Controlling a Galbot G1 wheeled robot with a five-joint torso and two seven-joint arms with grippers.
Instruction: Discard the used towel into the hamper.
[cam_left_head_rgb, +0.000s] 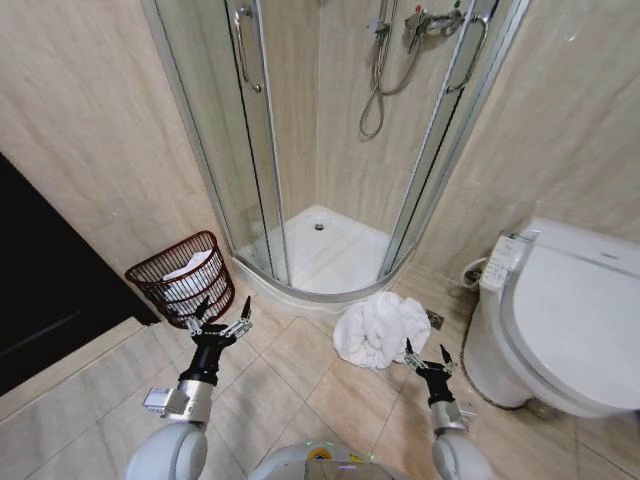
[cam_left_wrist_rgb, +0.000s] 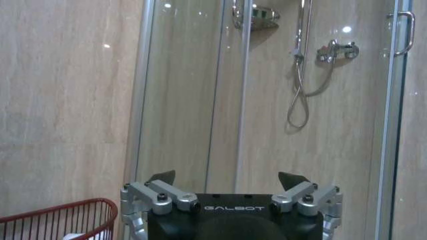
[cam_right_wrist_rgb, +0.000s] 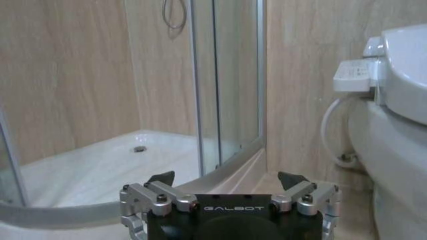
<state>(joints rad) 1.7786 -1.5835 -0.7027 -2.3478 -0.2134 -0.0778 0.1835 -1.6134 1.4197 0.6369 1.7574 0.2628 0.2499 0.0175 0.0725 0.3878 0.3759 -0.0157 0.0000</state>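
Observation:
A white towel lies crumpled on the tiled floor in front of the shower tray, just left of the toilet. The hamper, a dark red-brown wire basket with something white inside, stands against the left wall; its rim shows in the left wrist view. My left gripper is open and empty, held just in front of the hamper. My right gripper is open and empty, close to the towel's near right side. Both grippers show spread fingertips with nothing between them.
A corner shower cabin with glass doors and a white tray fills the back. A white toilet with a side control panel stands on the right. A dark panel lines the left wall. Open floor lies between hamper and towel.

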